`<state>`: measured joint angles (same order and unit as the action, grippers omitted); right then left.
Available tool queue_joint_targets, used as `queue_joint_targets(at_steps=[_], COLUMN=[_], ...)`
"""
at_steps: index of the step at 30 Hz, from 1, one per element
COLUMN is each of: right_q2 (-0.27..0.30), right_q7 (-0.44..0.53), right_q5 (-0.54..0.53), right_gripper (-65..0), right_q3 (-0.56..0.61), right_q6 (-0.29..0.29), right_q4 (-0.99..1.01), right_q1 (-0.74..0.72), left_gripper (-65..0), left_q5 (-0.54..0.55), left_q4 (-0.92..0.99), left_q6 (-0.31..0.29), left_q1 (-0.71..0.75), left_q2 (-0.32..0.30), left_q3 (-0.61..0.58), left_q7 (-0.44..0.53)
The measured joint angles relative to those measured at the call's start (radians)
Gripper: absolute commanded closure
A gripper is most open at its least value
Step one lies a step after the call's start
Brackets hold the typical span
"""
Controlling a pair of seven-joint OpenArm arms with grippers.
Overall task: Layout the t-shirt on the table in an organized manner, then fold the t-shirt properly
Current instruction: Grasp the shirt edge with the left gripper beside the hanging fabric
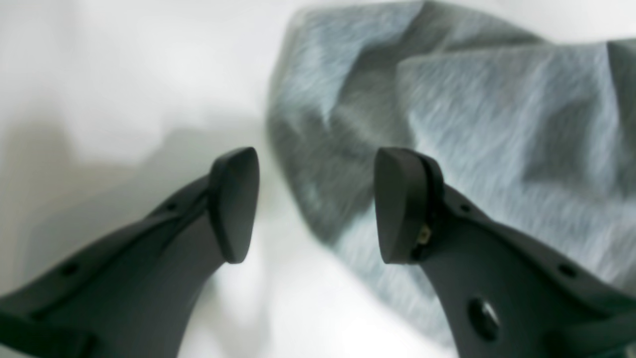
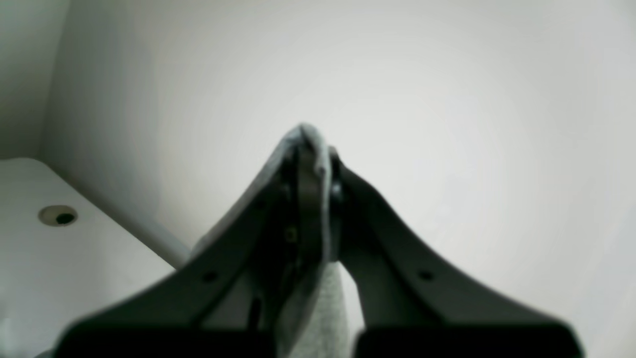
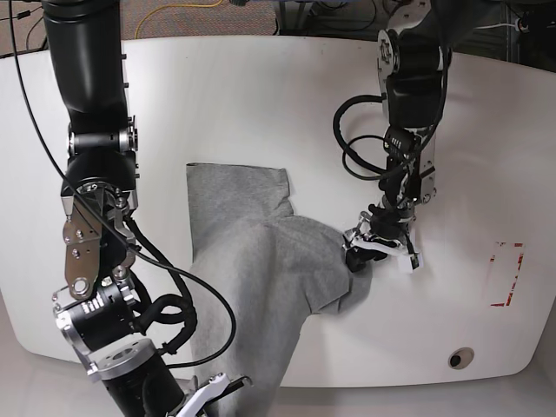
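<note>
The t-shirt is lying crumpled across the middle of the table, its light heather-grey fabric spreading from a fairly flat upper panel with a straight top edge down into a rumpled mass, and one long tail of it is being held up high above the near edge of the tabletop. No lettering is showing on the side facing up. That lifted part is running toward the right gripper, which is raised high above the near edge on the base view's left; in the right wrist view its jaws are pressing together on a pinched fold of the grey cloth, which is poking up between the tips and hanging down between the finger bodies. On the shirt's far side, a sleeve-like lobe is reaching toward the left gripper, which is hovering just beside the fabric's edge with its jaws standing well apart and nothing between them; in the left wrist view one fingertip is showing over the grey cloth and the other over bare white table, though the blur is making it hard to tell whether either is touching the fabric. Further out, a red-outlined rectangle mark is lying on the tabletop well apart from the shirt, and a round grey grommet hole is sitting near the near edge; the same one is showing in the right wrist view.
</note>
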<state>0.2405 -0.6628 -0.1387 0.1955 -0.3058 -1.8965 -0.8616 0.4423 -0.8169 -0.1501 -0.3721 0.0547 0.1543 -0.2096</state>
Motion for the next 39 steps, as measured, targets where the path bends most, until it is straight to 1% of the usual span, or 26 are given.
queue_joint_targets(at_steps=[13, 16, 17, 19, 22, 25, 26, 27, 30, 37, 39], right_q2=[0.000, 0.001, 0.001, 0.001, 0.000, 0.001, 0.001, 0.001, 0.001, 0.001, 0.001], right_q7=[0.003, 0.003, 0.003, 0.004, 0.004, 0.003, 0.003, 0.003, 0.003, 0.004, 0.003], right_q5=[-0.004, -0.003, -0.003, -0.003, -0.003, -0.003, -0.003, -0.003, -0.003, -0.003, -0.003], right_gripper=[0.0, 0.0, 0.0, 0.0, 0.0, 0.0, 0.0, 0.0, 0.0, 0.0, 0.0], right_q3=[-0.001, -0.001, -0.001, -0.002, -0.002, -0.001, -0.001, -0.002, -0.002, -0.002, -0.002], right_q6=[-0.003, -0.002, -0.002, 0.000, -0.002, -0.002, -0.002, -0.001, -0.001, -0.002, -0.002], right_q4=[0.000, 0.000, 0.000, -0.001, -0.001, -0.001, -0.001, -0.001, -0.001, -0.001, 0.000], right_q1=[0.020, 0.023, 0.024, 0.027, 0.031, 0.034, 0.035, 0.035, 0.036, 0.035, 0.035], left_gripper=[-34.4, -33.6, -32.6, -27.4, -16.3, -4.7, -1.7, 0.0, -1.0, -0.4, -0.3], left_q5=[-0.004, -0.003, -0.003, -0.003, 0.002, 0.005, 0.008, 0.008, 0.008, 0.009, 0.005], left_q4=[0.216, 0.261, 0.271, 0.296, 0.311, 0.315, 0.317, 0.319, 0.320, 0.306, 0.266], left_q6=[-0.004, -0.005, -0.005, -0.005, -0.004, -0.005, -0.005, -0.005, -0.005, -0.005, 0.001], left_q1=[-0.147, -0.172, -0.177, -0.191, -0.198, -0.194, -0.193, -0.192, -0.191, -0.186, -0.170], left_q2=[0.008, 0.005, 0.005, 0.003, 0.006, 0.011, 0.012, 0.013, 0.013, 0.012, 0.011], left_q3=[0.000, -0.026, -0.040, -0.089, -0.137, -0.156, -0.158, -0.160, -0.162, -0.162, -0.161], left_q7=[0.017, 0.029, 0.032, 0.043, 0.038, 0.039, 0.039, 0.039, 0.035, 0.032, 0.003])
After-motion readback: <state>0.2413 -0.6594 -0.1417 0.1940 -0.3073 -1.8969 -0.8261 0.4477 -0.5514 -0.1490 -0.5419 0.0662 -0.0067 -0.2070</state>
